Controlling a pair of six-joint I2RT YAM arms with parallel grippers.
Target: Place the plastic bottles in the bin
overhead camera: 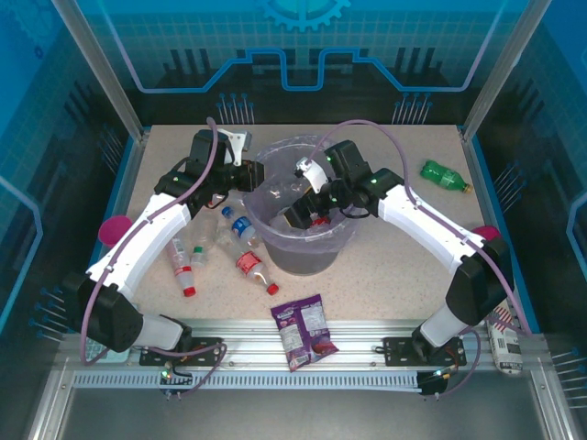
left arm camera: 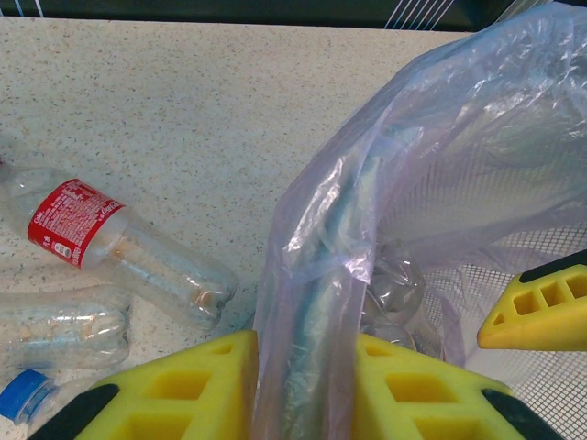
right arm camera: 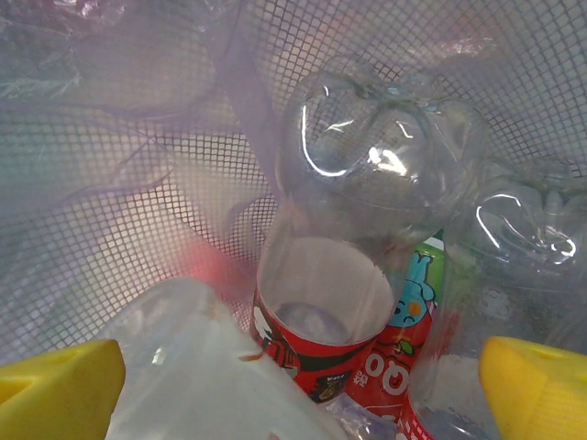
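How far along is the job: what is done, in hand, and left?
Done: bottles lie in the bin. In hand: the left claw clamps the bin's lined rim; the right claw hangs open inside, empty. Left: several bottles on the table beside the bin, plus the green bottle.

Grey mesh bin [overhead camera: 307, 258], lavender bag [left arm camera: 431, 137]

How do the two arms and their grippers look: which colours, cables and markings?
Left arm and right arm have white links between black joints, small green lights and a purple cable each. The left gripper's fingers are yellow blocks with rectangular cut-outs and black ends; the right gripper's fingers are yellow too.
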